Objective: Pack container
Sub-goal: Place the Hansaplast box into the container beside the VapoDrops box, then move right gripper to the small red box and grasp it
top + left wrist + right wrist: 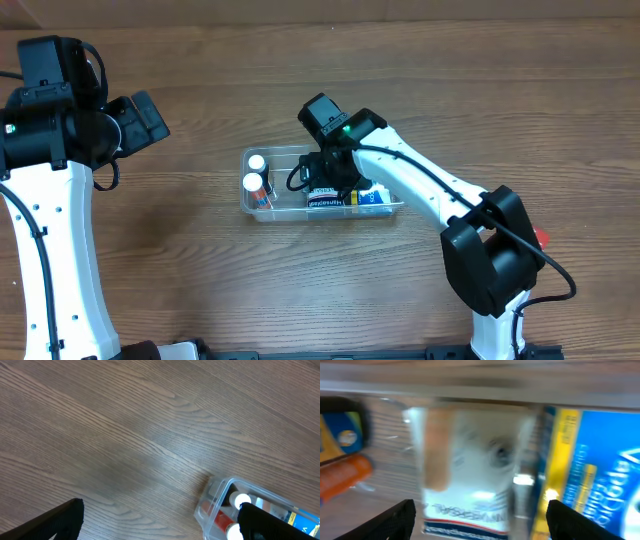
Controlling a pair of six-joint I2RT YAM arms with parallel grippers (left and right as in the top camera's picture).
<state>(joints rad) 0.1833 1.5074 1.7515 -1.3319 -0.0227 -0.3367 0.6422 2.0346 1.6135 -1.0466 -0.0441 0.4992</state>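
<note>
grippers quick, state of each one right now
Left gripper: open, empty, over the table.
Right gripper: open, over the white box inside the container.

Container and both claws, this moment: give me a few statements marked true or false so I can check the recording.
1. The container sits on the wooden table with two white-capped bottles at one end. True.
2. The left claw grips the container's rim. False: it hangs open over bare table, apart from the container.
3. The right claw is open above the container, with a white box below, between its fingers. True.
4. The bottles are the only things inside the container. False: the white box and a blue-and-yellow box lie in it too.
</note>
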